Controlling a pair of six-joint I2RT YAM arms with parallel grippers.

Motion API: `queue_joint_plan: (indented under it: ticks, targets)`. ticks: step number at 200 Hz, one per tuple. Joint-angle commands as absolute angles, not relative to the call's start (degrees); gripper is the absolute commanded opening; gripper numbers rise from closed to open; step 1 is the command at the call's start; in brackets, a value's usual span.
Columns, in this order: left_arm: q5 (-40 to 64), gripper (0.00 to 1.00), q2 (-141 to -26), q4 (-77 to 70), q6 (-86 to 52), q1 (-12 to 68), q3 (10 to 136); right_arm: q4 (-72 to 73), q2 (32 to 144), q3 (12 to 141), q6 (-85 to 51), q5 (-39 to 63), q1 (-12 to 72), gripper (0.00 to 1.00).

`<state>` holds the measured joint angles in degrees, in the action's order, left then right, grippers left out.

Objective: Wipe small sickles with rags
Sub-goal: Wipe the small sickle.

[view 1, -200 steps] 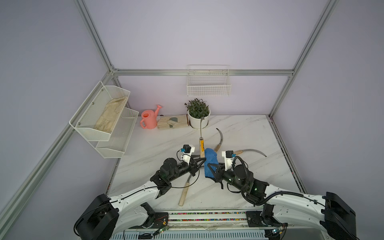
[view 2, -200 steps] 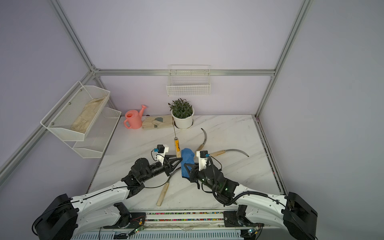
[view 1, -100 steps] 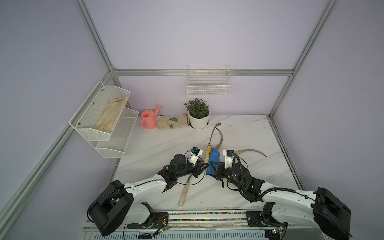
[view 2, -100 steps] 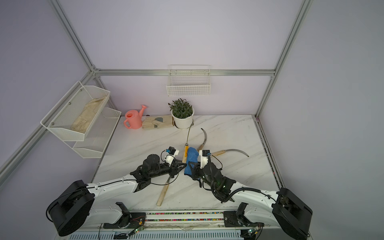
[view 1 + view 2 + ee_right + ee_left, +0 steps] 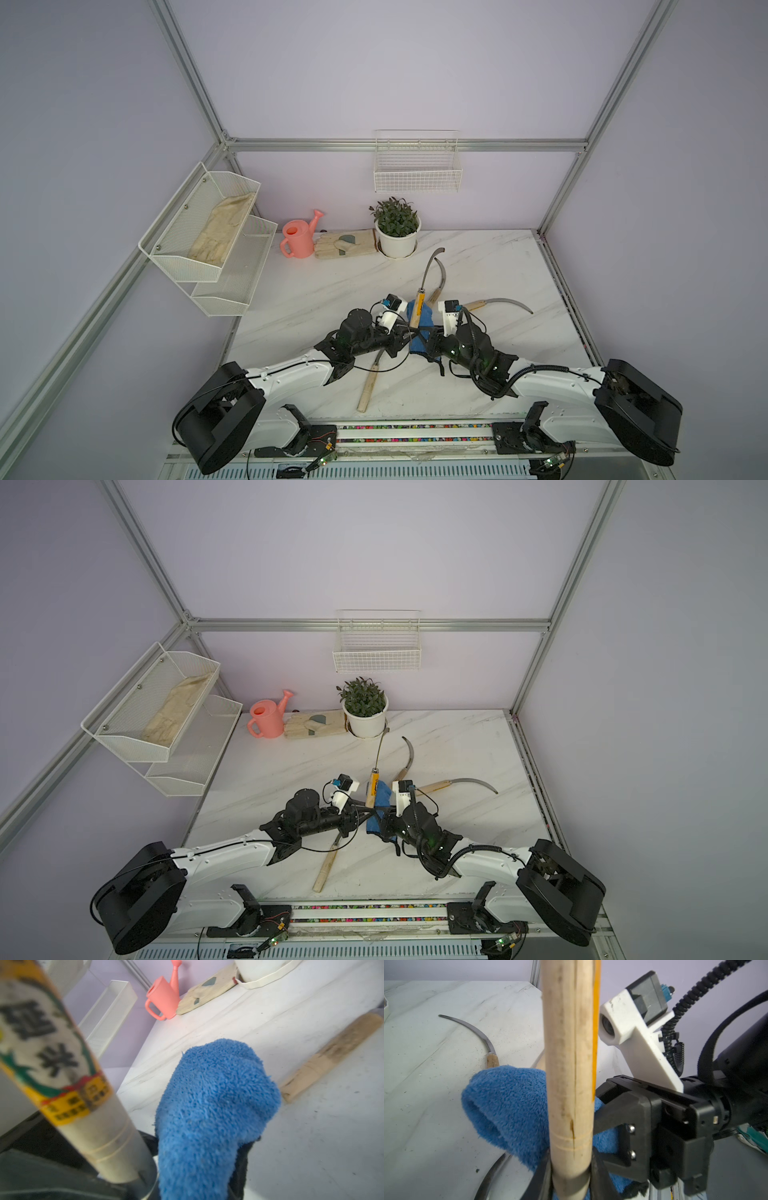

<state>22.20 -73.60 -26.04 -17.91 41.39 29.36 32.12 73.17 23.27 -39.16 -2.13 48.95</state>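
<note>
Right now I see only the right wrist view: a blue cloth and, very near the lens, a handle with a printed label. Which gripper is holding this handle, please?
Observer: The left gripper is shut on the held sickle, at the bare end of its handle.
Operator: Where does its blade point?
Observer: Away from the robot, toward the potted plant.
Operator: How many other sickles are lying down?
Observer: Three on the table: the far sickle beyond the blue cloth, the side sickle to the cloth's right, and the near sickle partly under the left arm.
</note>
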Motion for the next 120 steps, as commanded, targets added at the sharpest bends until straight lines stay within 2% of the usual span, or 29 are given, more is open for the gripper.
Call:
queue_joint_plan:
  ticks: [1, 39, 120]
  targets:
    - [22.8, 0.0, -73.6, -28.0, -16.3, 41.7, 33.1, 39.0, 72.8, 23.2, -39.1, 4.2, 49.1, 0.0]
    - [21.6, 0.0, -73.8, -27.0, -15.9, 41.7, 33.5, 36.4, 70.8, 25.4, -39.0, 3.3, 48.6, 0.0]
    - [19.5, 0.0, -75.0, -24.9, -15.5, 42.2, 34.8, 21.6, 64.5, 39.5, -33.1, 3.8, 44.7, 0.0]
